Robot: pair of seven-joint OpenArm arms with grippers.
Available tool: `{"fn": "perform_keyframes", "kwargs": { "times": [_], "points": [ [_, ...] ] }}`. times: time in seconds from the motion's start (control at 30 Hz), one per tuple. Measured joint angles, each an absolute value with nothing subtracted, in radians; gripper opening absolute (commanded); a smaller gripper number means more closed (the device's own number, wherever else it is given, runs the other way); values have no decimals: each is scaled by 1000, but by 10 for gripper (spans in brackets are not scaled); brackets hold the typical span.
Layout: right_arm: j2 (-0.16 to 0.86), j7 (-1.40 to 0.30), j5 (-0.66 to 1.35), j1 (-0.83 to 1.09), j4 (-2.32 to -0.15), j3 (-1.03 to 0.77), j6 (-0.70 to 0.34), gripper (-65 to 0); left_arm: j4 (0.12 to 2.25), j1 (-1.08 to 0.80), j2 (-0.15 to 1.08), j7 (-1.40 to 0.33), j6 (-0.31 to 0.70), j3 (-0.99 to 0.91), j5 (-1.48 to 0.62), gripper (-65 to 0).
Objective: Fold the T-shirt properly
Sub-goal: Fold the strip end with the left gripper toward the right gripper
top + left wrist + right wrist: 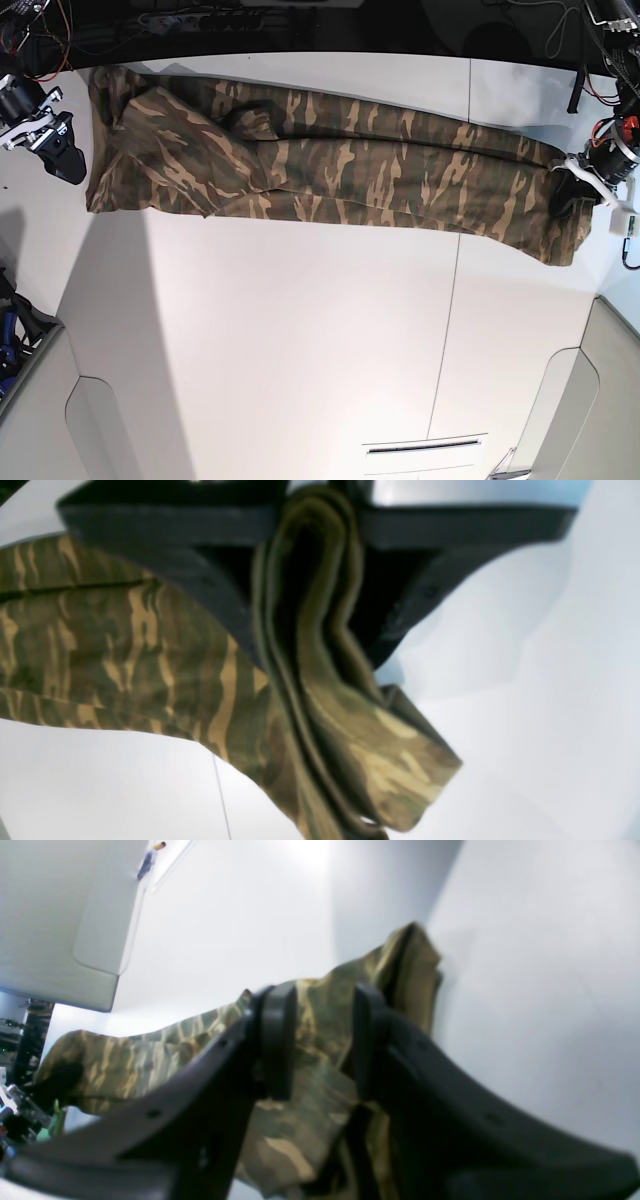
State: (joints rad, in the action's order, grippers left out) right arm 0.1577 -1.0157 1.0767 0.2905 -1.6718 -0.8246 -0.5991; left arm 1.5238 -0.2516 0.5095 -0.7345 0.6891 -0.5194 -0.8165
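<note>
Left gripper (320,555) pinches a bunched end of the T-shirt (330,165), likely to fold it inward. Right gripper (60,145), jaws spread, sits beside the opposite end. Shirt stretches across the table's (300,340) far side.

A robotics lab, plainly: a bare white worktop (300,340) with two arms mounted at its ends, a power strip (190,17) and loose cables (60,30) strung along the dark far edge behind it.

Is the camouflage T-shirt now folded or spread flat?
Folded lengthwise: the soft camouflage-print T-shirt lies as a long narrow band across the white table, with stacked layers visible in the left wrist view.
</note>
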Motion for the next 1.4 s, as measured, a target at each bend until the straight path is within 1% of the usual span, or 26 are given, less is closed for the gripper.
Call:
{"fn": "perform_keyframes", "kwargs": {
  "times": [0.1,0.2,0.33,0.43,0.53,0.6,0.73,0.93,0.97,1.07,1.1,1.13,1.23,1.27,1.3,1.4],
  "points": [
    [156,-1015,1077,290,-1672,-825,-599,-456,1582,-253,512,-830,689,-523,-854,-650],
    [154,-1014,1077,290,-1672,-825,-599,-456,1695,-262,493,-921,688,-520,-944,-650],
    [154,-1013,1077,290,-1672,-825,-599,-456,1857,-307,451,-931,689,-476,-955,-650],
    [154,-1011,1077,290,-1672,-825,-599,-456,1930,-328,422,-936,680,-379,-931,-650],
    [154,-1011,1077,290,-1672,-825,-599,-456,1945,-318,394,-887,611,-278,-821,-650],
    [155,-1011,1077,291,-1672,-825,-599,-456,1944,-319,381,-851,582,-229,-751,-650],
    [152,-1011,1078,290,-1672,-825,-599,-456,1943,-321,352,-836,579,-141,-736,-650],
    [152,-1011,1059,290,-1672,-825,-599,-455,1943,-321,282,-831,580,-20,-659,-650],
    [152,-1011,1048,290,-1672,-825,-599,-455,1943,-321,268,-825,580,-6,-630,-599],
    [153,-1011,1029,290,-1672,-825,-599,-454,1943,-321,237,-793,580,33,-551,-392],
    [153,-1011,1023,290,-1672,-825,-599,-451,1943,-321,228,-789,580,40,-543,-341],
    [152,-1011,1010,290,-1672,-825,-599,-426,1943,-321,221,-789,580,44,-541,-311],
    [152,-1010,974,291,-1672,-825,-598,-313,1943,-321,216,-788,580,44,-543,-303],
    [152,-1007,966,291,-1672,-825,-598,-284,1943,-321,216,-788,580,44,-543,-303],
    [152,-998,956,290,-1672,-825,-598,-270,1943,-321,216,-788,580,44,-543,-303],
    [153,-985,933,290,-1672,-825,-598,-268,1943,-321,216,-788,580,44,-563,-303]
  ]
}}
